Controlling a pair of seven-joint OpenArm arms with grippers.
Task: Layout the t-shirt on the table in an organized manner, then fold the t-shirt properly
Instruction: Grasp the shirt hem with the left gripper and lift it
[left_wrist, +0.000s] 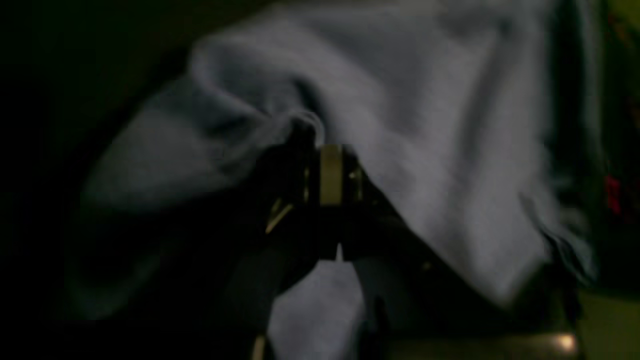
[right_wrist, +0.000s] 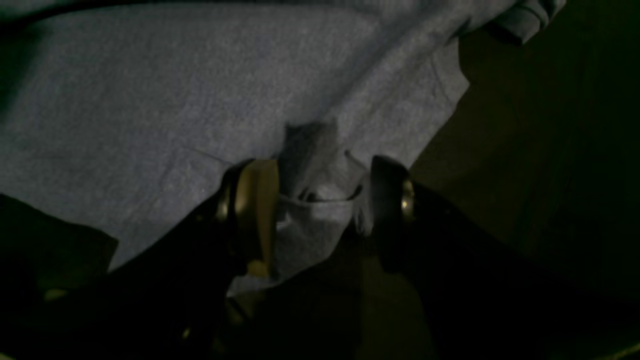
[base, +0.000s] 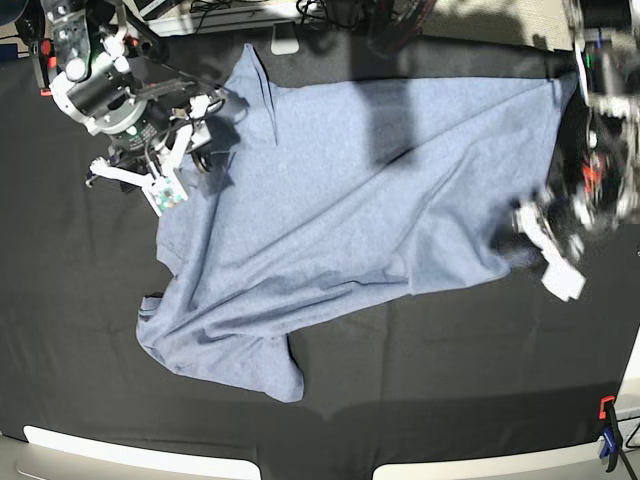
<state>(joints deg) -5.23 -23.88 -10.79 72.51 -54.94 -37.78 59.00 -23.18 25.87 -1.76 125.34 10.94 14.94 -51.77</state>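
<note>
In the base view the right arm (base: 105, 85) reaches in from the upper left corner, angled down toward the shirt's left edge. Its gripper (base: 205, 150) hovers above that edge, and the right wrist view shows the fingers (right_wrist: 257, 200) spread wide with the fabric lying well below them; neither pad touches the cloth, so nothing is pinched.

The t-shirt (base: 360, 210) lies across the middle of the bench (base: 60, 330), plain blue-grey side up, spread but creased, with long diagonal wrinkles. Its lower left portion is rumpled and folded over near the bench's front half. Its upper edge runs close to the far rim of the bench. Wide bare black cloth lies to the left, along the whole front, and below the shirt's right corner.

At the right edge of the base view the left arm (base: 605, 110) comes down from the upper right corner, blurred. Its gripper (base: 515, 235) is at the shirt's right corner. In the left wrist view the fingers (left_wrist: 330, 175) are pressed together, pinching a raised ridge of the fabric.

A clamp (base: 607, 430) with red and blue parts grips the bench's lower right edge. No lettering can be read anywhere on the shirt.
</note>
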